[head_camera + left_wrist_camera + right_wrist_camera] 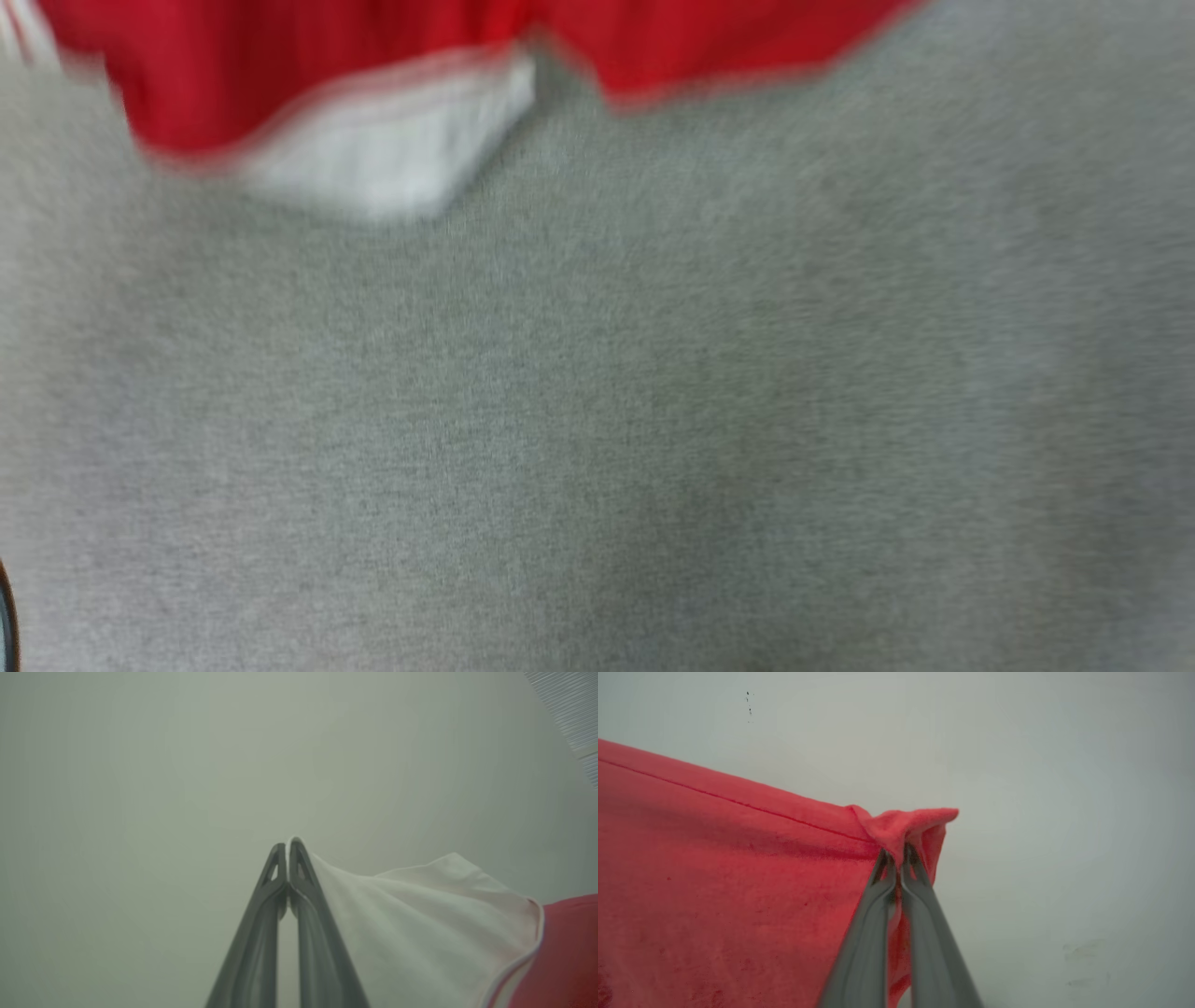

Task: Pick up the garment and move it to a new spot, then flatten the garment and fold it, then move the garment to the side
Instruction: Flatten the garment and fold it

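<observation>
The garment (308, 65) is a red shirt with a white sleeve (392, 154); it hangs blurred along the top of the head view over a grey surface. In the left wrist view my left gripper (286, 843) is shut on the edge of the white sleeve (420, 919), which drapes off to the right with red cloth (570, 952) beyond it. In the right wrist view my right gripper (896, 851) is shut on a bunched red corner of the garment (738, 882), whose hem stretches away to the left.
A grey fabric-like surface (597, 420) spreads below the garment in the head view. A pale plain wall (233, 765) lies behind both grippers. A ribbed panel (574, 709) sits at the top right of the left wrist view.
</observation>
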Controlling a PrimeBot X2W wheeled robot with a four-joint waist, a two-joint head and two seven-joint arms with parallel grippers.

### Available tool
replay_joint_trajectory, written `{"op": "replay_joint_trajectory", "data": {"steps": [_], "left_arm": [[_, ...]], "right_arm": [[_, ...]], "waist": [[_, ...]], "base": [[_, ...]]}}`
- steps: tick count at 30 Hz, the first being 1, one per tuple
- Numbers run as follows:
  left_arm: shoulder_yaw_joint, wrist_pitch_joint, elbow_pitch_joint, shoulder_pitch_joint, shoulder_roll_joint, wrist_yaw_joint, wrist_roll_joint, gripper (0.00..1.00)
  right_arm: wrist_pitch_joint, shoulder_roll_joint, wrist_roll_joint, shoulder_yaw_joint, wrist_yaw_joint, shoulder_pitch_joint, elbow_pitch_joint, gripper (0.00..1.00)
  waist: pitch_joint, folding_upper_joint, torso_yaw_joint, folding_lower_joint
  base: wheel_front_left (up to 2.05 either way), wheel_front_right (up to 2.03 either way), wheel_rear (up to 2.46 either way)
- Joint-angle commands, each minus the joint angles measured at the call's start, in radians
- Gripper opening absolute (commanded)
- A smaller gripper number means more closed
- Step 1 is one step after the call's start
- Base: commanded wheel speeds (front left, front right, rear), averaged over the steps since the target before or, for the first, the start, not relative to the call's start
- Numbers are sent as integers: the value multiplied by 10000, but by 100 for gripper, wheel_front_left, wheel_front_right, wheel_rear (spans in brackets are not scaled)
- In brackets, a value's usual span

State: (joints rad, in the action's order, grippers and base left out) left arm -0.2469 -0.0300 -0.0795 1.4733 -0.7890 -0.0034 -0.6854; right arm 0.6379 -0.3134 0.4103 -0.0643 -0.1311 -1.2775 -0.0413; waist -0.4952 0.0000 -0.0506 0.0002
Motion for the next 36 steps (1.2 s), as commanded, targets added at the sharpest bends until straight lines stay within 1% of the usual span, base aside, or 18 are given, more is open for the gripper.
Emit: {"op": "replay_joint_trajectory", "data": {"steps": [1,4,6,10,12,15,19,23,27,30,33,36], "left_arm": [[-106,-136,478,568,151,-121,185,0],[-273,-436,1646,1941,584,-300,428,0],[-368,-742,2436,2762,892,-376,630,0],[-716,-1417,3889,3883,1430,-563,1033,0],[-816,-1754,4608,4133,1675,-641,1118,0],[-958,-2054,5529,3989,1999,-769,1134,0],[-1263,-2292,6111,2991,2390,-945,1291,0],[-1081,-2365,6104,1417,2801,-1008,1230,0],[-929,-2368,5606,-970,3378,-1089,1558,0],[-806,-2371,5136,-2770,3684,-1116,1820,0],[-871,-2373,4741,-4646,3819,-1172,2040,0],[-775,-2373,4391,-6349,3833,-1169,1991,0]], "right_arm": [[-265,-61,-246,91,7,-494,373,0],[-997,-227,-850,363,9,-1658,1280,0],[-1623,-417,-1292,768,10,-2356,1855,0],[-2813,-388,-1866,1108,10,-3460,3184,0],[-3336,-438,-2131,1230,12,-3734,3808,0],[-4027,-369,-2502,1452,10,-3728,4584,0],[-4794,-313,-2470,1828,10,-2951,5263,0],[-5355,-221,-2334,2112,11,-1818,5915,0],[-5831,-224,-2083,2498,9,-277,6553,0],[-5950,-222,-1714,2891,9,978,6811,0],[-5962,-342,-1254,3334,9,2201,6999,0],[-5968,-566,-668,3786,9,3392,6973,0]], "waist": [[-964,0,273,-2],[-1507,0,424,-2],[-1849,0,563,-2],[-2331,0,783,-2],[-2500,0,912,-2],[-2579,0,1060,-2],[-2500,0,1219,-2],[-2062,0,1333,-2],[-1267,0,1425,-2],[-515,0,1442,-2],[290,0,1440,-2],[1061,0,1474,-2]], "base": [[0,0,0],[0,0,0],[0,0,0],[0,0,0],[0,0,0],[0,0,0],[0,0,0],[0,0,0],[0,0,0],[0,0,0],[0,0,0],[0,0,0]]}}
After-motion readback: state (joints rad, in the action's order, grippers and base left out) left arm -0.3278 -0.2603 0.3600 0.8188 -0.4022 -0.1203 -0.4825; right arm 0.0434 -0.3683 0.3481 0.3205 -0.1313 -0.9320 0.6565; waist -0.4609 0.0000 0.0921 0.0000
